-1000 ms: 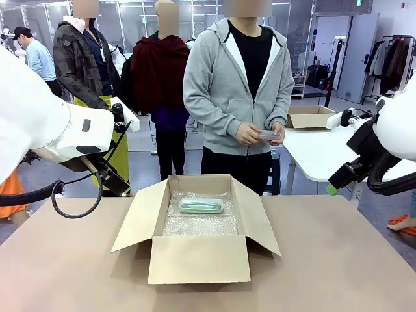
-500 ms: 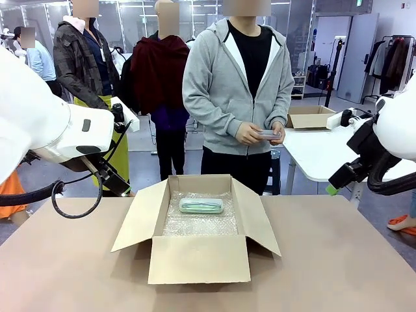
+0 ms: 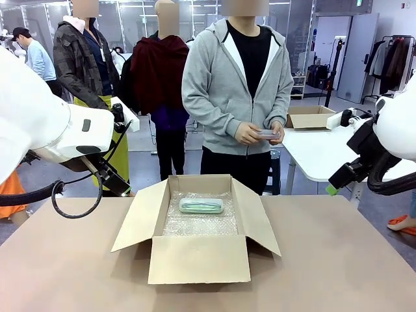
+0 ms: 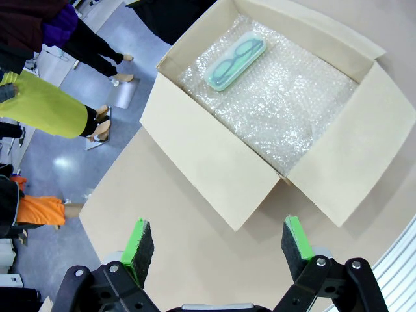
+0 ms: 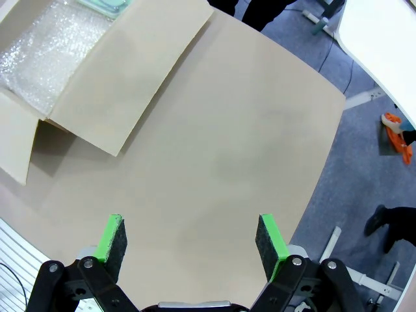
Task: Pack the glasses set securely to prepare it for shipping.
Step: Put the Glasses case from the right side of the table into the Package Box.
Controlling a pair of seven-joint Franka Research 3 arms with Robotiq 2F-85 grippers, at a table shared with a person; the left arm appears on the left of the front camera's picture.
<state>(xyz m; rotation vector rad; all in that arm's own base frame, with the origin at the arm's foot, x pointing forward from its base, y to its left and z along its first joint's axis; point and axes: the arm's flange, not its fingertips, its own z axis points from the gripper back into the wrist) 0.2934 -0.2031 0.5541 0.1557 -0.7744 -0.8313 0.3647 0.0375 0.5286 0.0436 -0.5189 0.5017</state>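
Nothing has shifted in the past second. The mint-green case [image 3: 201, 205] lies on bubble wrap [image 3: 195, 224] inside the open box [image 3: 198, 259], and the person [image 3: 237, 84] behind the box still holds the clear case [image 3: 268, 134]. The left gripper [image 4: 216, 234] and right gripper [image 5: 190, 235] hang beside the box over the worktop [image 3: 338, 260], fingers spread and empty. Packing appears stalled halfway.

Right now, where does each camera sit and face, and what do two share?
Front: robot's side, facing across the table at the person; left arm, right arm at its sides.
Left wrist: above the table, looking down into the cardboard box; open left gripper.
Right wrist: looking down at the table and a box flap; open right gripper.
Shared: front and left wrist both show the mint-green case.
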